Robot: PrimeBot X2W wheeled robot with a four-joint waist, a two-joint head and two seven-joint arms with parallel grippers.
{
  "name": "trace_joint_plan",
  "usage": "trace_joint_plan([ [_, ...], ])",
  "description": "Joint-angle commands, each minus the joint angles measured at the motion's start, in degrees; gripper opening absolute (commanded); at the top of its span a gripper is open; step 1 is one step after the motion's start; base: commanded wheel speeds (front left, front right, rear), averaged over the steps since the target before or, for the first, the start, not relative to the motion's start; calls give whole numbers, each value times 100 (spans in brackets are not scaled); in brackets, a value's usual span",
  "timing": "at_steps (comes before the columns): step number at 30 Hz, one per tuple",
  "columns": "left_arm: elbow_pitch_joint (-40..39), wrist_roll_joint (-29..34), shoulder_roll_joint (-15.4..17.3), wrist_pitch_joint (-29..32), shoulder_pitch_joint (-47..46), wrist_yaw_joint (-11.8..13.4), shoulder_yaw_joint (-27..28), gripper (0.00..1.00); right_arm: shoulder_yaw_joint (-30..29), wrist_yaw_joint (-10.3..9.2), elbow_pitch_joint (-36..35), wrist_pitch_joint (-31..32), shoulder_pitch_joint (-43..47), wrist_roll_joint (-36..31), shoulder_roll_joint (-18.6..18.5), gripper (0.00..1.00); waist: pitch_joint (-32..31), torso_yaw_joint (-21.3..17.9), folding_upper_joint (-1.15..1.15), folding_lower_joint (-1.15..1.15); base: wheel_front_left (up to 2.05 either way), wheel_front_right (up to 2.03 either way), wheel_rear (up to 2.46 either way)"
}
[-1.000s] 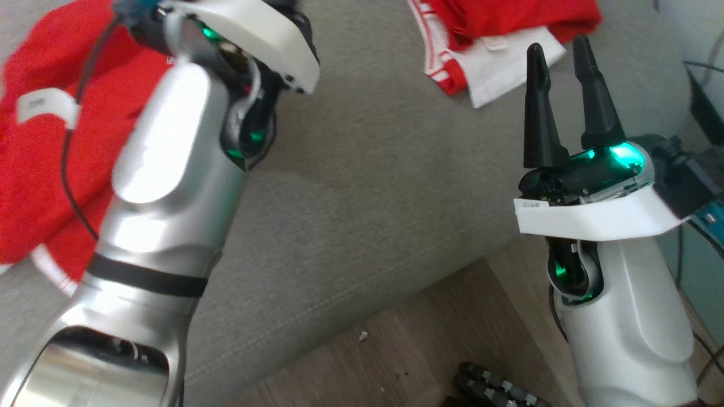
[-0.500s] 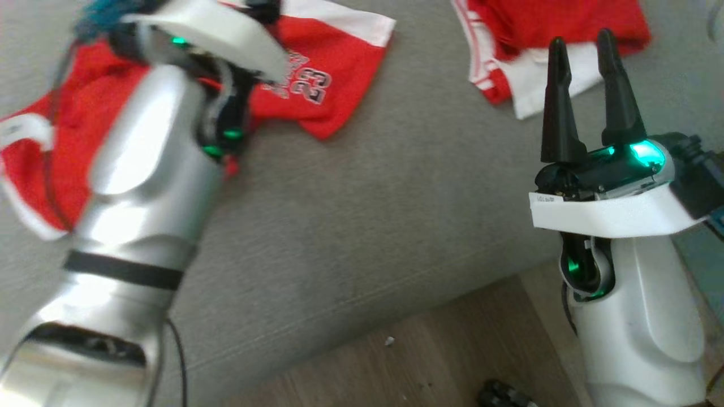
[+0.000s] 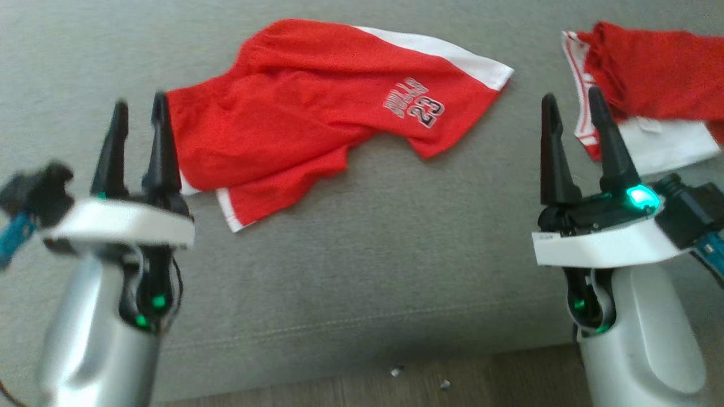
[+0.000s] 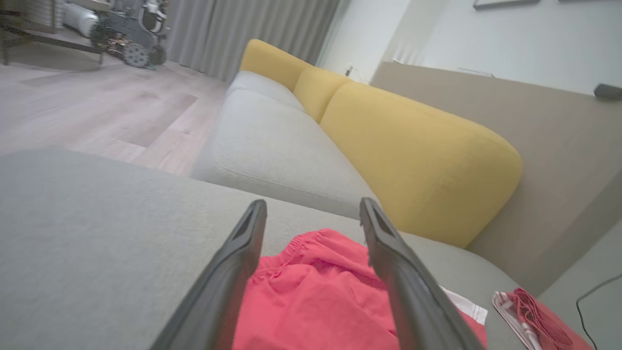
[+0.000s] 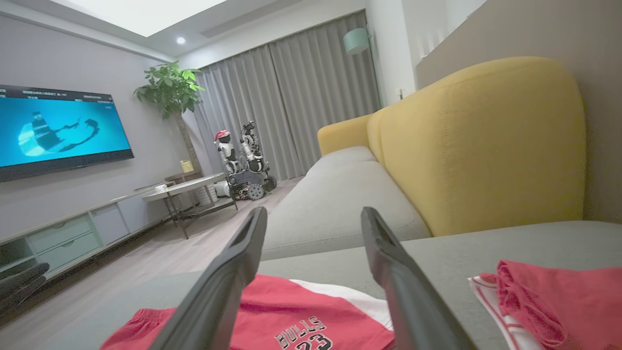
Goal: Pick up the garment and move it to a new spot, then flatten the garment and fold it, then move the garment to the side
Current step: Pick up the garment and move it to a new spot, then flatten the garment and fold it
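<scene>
**Head view.** The left gripper [image 3: 140, 102] is seen at the lower left with its two fingers spread apart and nothing clamped between them. The red shorts [image 3: 317, 124] are spread on the grey sofa seat [image 3: 367, 271], ahead of this gripper and to its right. The waistband end lies just beside the inner fingertip, but whether the two touch cannot be told. The right gripper [image 3: 570, 95] is seen at the lower right, its fingers also parted and empty. The printed leg of the shorts lies ahead of it and to its left, well apart. A second garment [image 3: 650, 96], red and white, is bunched just beyond its right finger. A strip of wooden floor [image 3: 481, 379] is visible behind both grippers.

**Left wrist view.** The left gripper [image 4: 313, 201] is shown with its fingers wide and nothing gripped. The shorts [image 4: 311, 296] lie on the seat below the gap between the fingers. A yellow cushion [image 4: 418, 160] is located ahead and to the right. The second garment [image 4: 534, 316] lies far to the right.

**Right wrist view.** The right gripper [image 5: 314, 210] is shown wide and empty. The shorts [image 5: 301, 316] lie below the gap between its fingers, the number print facing up. The second garment [image 5: 544, 296] lies to the right of the right finger. The yellow cushion [image 5: 481, 146] stands ahead and to the right. A television [image 5: 58, 131], a plant [image 5: 170, 87] and another robot [image 5: 243, 155] are seen far ahead to the left.
</scene>
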Motion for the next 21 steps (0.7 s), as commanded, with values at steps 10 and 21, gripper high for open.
trace_joint_plan([
  [10, -750, 518, -751, -34, 916, -381, 822, 100, 237, 20, -213, 211, 230, -18, -86, 100, -313, 555, 0, 0, 0, 0, 0],
  [21, -591, 696, -921, -34, 800, -585, 1094, 100, 1854, 20, -63, 768, -349, -104, -385, 100, -64, 1011, 0, 0, 0, 0, 0],
])
